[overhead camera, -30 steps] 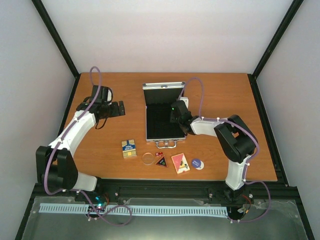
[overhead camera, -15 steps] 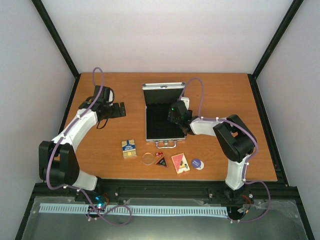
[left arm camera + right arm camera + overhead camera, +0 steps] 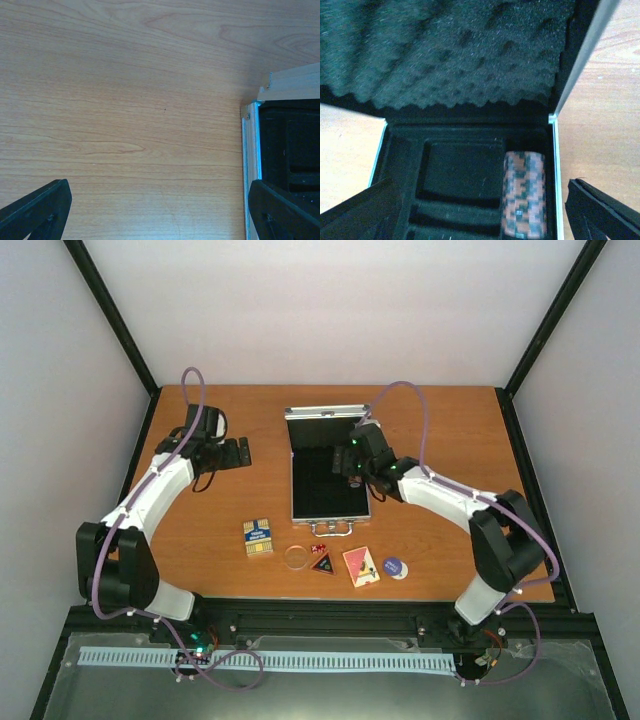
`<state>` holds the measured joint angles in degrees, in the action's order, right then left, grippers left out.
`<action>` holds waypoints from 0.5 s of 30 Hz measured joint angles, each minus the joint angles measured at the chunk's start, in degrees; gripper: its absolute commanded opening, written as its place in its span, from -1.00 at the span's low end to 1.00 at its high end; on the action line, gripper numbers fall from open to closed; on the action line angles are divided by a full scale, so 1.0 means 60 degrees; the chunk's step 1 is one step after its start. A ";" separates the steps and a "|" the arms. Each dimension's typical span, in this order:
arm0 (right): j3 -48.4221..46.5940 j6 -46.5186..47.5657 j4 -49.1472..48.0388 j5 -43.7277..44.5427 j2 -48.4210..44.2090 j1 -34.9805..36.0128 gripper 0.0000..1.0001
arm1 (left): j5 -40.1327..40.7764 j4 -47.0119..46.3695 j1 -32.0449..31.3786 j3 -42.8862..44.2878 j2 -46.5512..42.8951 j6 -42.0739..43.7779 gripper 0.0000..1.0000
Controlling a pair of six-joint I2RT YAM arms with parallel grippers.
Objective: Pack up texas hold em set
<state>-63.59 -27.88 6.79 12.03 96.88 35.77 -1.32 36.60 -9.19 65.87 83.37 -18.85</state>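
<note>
Overhead, the right gripper (image 3: 348, 466) covers the far right part of the open case (image 3: 312, 490) and hides part of the brown chip stack (image 3: 524, 192), whose near end the right wrist view cuts off at its bottom edge. The left wrist view catches only a corner of the case, the rest lost past its right edge. The red dice (image 3: 318, 549) are too small overhead to count.

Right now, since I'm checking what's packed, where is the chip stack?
In the right wrist view the chip stack lies inside the open case, in the slot along its right wall, beside an empty recess on its left.
</note>
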 measured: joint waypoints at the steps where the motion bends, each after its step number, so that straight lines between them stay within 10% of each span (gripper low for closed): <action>1: 0.0000 -0.0011 0.0284 -0.0193 -0.0237 0.0000 0.85 | 0.0000 0.0051 0.0000 0.0036 0.0000 0.0000 0.99; 15: 0.0594 -0.0288 0.3799 -0.1566 -0.2317 0.0000 1.00 | -0.0127 0.0393 0.0000 0.0401 0.0000 -0.0011 0.99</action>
<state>-60.03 -29.61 29.58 2.63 82.98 35.77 -2.09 38.96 -9.19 68.27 83.37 -18.92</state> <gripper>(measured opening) 0.998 0.997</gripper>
